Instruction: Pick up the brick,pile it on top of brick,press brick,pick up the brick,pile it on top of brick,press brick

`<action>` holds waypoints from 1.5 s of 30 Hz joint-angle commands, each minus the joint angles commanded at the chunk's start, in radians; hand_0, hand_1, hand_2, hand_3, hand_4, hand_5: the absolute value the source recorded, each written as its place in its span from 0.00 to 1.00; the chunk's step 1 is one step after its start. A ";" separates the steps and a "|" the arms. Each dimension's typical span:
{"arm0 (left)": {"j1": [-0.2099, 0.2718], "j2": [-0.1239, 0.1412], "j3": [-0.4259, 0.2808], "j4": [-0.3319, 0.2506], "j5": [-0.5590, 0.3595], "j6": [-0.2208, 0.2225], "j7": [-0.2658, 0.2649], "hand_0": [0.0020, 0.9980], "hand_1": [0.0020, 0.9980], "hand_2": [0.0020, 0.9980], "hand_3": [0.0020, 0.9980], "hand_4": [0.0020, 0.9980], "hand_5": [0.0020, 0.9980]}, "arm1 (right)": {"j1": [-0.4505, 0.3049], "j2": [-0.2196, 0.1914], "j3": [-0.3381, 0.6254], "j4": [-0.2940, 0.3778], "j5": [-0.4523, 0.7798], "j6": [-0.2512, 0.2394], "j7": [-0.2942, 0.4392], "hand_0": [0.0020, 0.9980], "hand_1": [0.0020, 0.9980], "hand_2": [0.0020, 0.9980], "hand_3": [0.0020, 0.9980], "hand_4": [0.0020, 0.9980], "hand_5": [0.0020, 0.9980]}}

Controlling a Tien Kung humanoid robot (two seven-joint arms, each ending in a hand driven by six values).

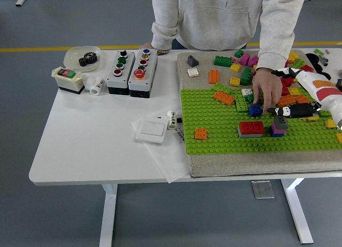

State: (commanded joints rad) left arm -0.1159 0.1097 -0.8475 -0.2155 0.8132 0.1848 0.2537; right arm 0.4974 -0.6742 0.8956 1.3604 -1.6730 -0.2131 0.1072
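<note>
Nearest, bare white table (91, 151) lay open left of the green baseplate (214, 132). On the plate, a red brick on a grey one (251, 129) stood beside a grey-topped stack (278, 126). The right hand (295, 111) reached in just past the stack; its grip could not be told. Beyond, a person's hand (266, 92) pinched a blue brick (255, 110).

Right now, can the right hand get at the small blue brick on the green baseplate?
Probably not yet. The person's hand has its fingers on the blue brick, at its back and right side, though the right hand sits close beside it over the green baseplate.
</note>
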 joint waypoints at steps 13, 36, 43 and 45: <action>-0.004 0.000 0.012 -0.001 -0.021 0.003 -0.001 0.76 0.80 0.79 0.68 0.77 0.64 | 0.194 0.033 -0.190 -0.138 -0.023 -0.019 0.013 0.59 0.63 0.69 0.67 0.94 0.29; -0.011 0.007 0.031 -0.006 -0.049 0.005 0.001 0.76 0.80 0.79 0.68 0.77 0.65 | 0.463 0.233 -0.480 -0.495 -0.049 0.101 -0.045 0.58 0.62 0.67 0.65 0.91 0.22; -0.014 0.009 0.030 -0.007 -0.049 0.006 0.002 0.76 0.80 0.79 0.68 0.77 0.65 | 0.494 0.270 -0.537 -0.548 -0.080 0.133 -0.050 0.58 0.62 0.67 0.66 0.90 0.17; -0.015 0.010 0.031 -0.007 -0.051 0.007 0.002 0.76 0.80 0.79 0.68 0.77 0.65 | 0.498 0.277 -0.549 -0.558 -0.087 0.137 -0.051 0.58 0.62 0.67 0.66 0.90 0.17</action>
State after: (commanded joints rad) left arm -0.1305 0.1197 -0.8160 -0.2225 0.7625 0.1920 0.2557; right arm 0.9954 -0.3972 0.3463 0.8024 -1.7602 -0.0761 0.0559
